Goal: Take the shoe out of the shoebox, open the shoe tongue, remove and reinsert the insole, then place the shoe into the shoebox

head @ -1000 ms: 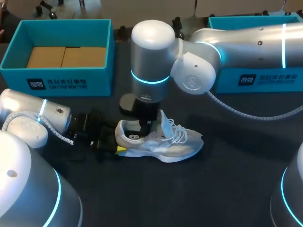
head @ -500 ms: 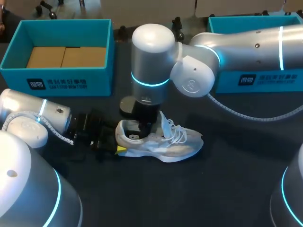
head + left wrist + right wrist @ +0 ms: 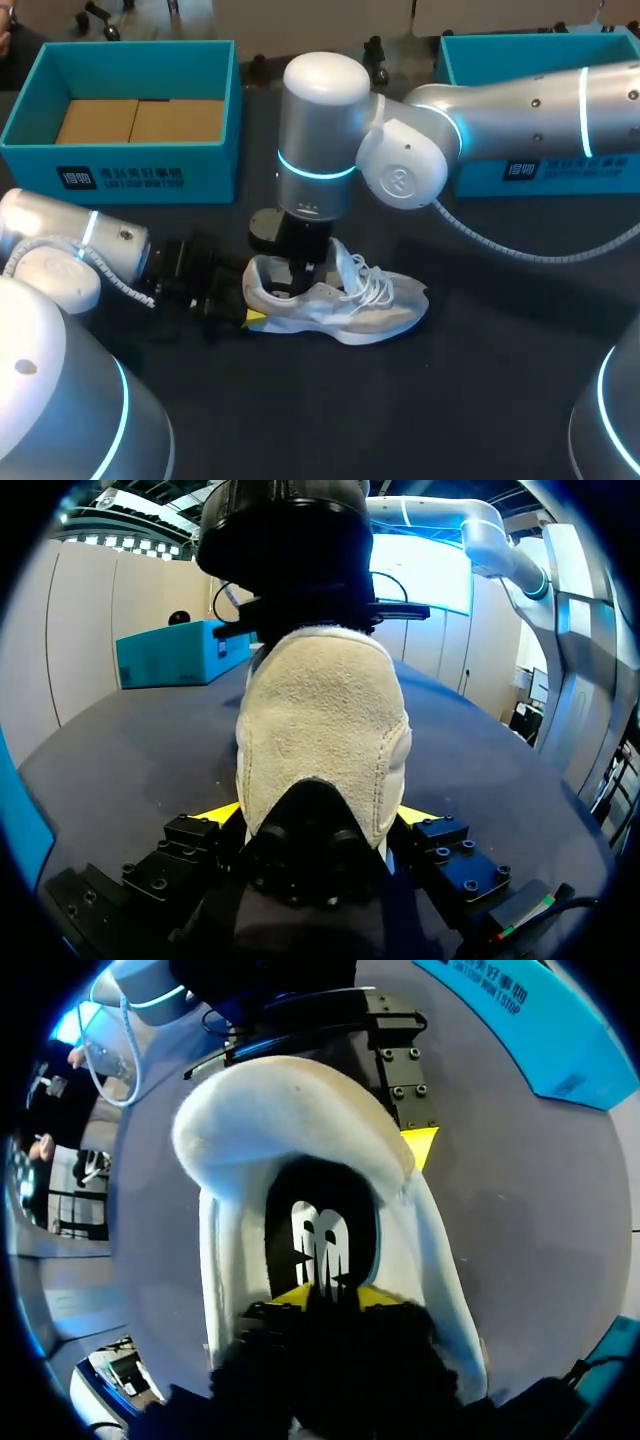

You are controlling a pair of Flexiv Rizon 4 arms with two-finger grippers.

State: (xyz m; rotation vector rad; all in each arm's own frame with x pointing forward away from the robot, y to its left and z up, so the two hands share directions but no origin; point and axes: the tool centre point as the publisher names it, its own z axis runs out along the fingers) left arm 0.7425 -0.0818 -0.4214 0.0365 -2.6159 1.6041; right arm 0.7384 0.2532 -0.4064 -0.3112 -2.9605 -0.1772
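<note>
Two pincers at shoe (image 3: pixel 340 300), mid-frame on desk (image 3: pixel 480 400). Left pincer (image 3: pixel 318 815) clenched on heel from both sides. Right pincer (image 3: pixel 330 1295) down in opening over insole (image 3: pixel 322 1235); its grip I cannot tell. Advice: pinch insole rear edge, peel upward slowly, heel pinned throughout.

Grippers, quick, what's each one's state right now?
Left gripper: closed on the white sneaker at its heel.
Right gripper: inside the sneaker's opening; closing.
</note>
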